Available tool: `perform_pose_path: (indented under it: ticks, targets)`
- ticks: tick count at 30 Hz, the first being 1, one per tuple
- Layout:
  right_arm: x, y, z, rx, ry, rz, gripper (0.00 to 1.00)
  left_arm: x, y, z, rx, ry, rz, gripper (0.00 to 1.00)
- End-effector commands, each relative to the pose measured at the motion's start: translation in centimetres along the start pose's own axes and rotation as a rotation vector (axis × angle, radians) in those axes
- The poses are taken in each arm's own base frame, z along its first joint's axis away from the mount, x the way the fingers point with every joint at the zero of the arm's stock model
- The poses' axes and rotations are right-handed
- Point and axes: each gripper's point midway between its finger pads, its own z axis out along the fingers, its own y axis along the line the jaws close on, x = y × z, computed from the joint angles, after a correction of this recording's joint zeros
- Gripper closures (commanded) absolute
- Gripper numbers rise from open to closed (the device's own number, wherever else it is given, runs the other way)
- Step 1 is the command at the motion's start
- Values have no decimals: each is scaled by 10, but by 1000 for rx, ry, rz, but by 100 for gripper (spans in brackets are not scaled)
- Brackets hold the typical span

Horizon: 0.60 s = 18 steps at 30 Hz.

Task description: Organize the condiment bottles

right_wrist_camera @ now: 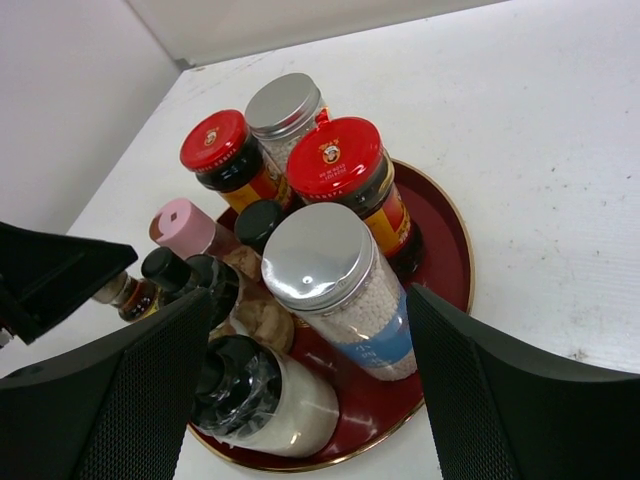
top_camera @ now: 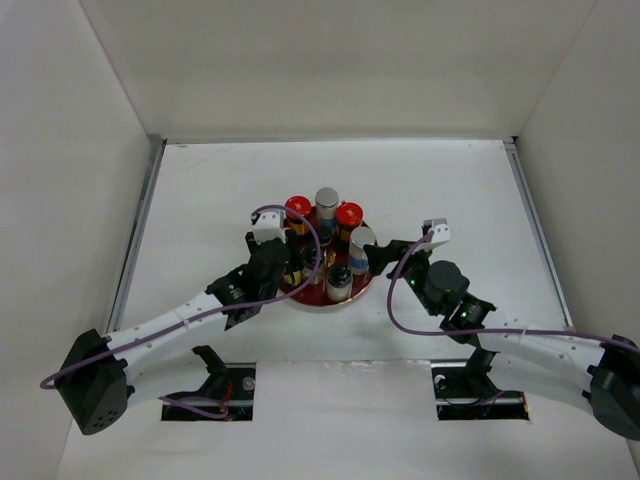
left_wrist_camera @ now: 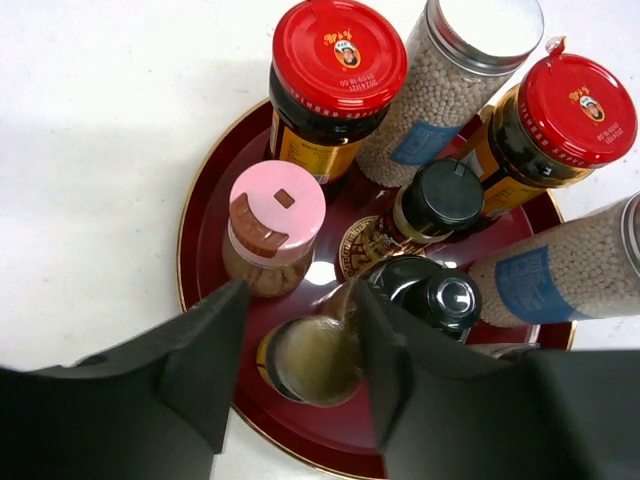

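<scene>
Left fingers (left_wrist_camera: 200, 390) straddled the slim yellow bottle (left_wrist_camera: 310, 360) with a narrow gap; we couldn't tell if they gripped it. Right fingers (right_wrist_camera: 130, 400) gaped wide, empty. All condiment bottles (right_wrist_camera: 330, 260) stood on the red tray (left_wrist_camera: 200, 260), mid-worktop (top_camera: 200, 190). We judged the slim one rigid, slick and tippy: pinch it mid-body.

No word or number can be read for certain. The red-lidded jar (left_wrist_camera: 338, 55) at the back of the tray (left_wrist_camera: 200, 260) bears a small portrait badge and a line of fine dark print on its lid, too small to make out, and the second red-lidded jar (left_wrist_camera: 577, 108) at the tray's right rim shows the same badge. The back shaker (left_wrist_camera: 440, 100) and the right-hand shaker (left_wrist_camera: 560, 275) carry blue bands without legible writing, and the black-capped bottle (left_wrist_camera: 400, 225) at the tray's middle has a round gold seal, its lettering blurred.
</scene>
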Motion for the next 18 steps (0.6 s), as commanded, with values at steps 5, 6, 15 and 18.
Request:
perform_pose_path:
  ticks: [5,6,15,18]
  targets:
    - [-25,8,2,-4,-79,20,17,-17,-13,-3,52,-66,-42,26]
    - [-25,8,2,-4,-82,20,16,-22,-14,-4,55,-76,-47,18]
    - [-39,2,-3,53,-116,-2,0,-57,-6,-19,72,-168,-96,0]
    - [-49,-8,-4,117,-143,-18,0,-69,2,-26,80,-224,-171,0]
